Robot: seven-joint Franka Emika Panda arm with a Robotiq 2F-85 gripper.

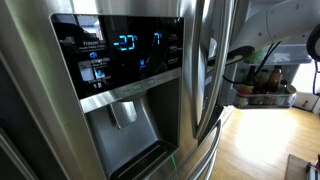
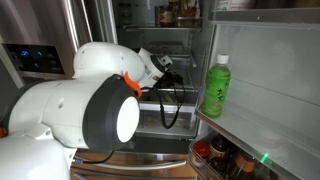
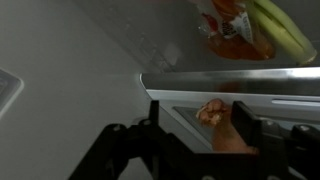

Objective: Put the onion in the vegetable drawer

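Observation:
In the wrist view the brown-orange onion (image 3: pixel 222 125) sits between my gripper's (image 3: pixel 200 120) two dark fingers, close against the right finger and apart from the left one. The fingers stand wide apart, so the gripper is open. Behind the onion runs the pale front edge of a drawer (image 3: pixel 250 84); I cannot tell whether the onion rests on the drawer's floor. In an exterior view my white arm (image 2: pixel 110 75) reaches into the open fridge, and the gripper and onion are hidden there.
A bag of orange carrots (image 3: pixel 228 25) and a green vegetable (image 3: pixel 282 28) lie above the drawer. A green bottle (image 2: pixel 216 86) stands in the door shelf. The closed steel fridge door with its dispenser panel (image 1: pixel 125 60) fills an exterior view.

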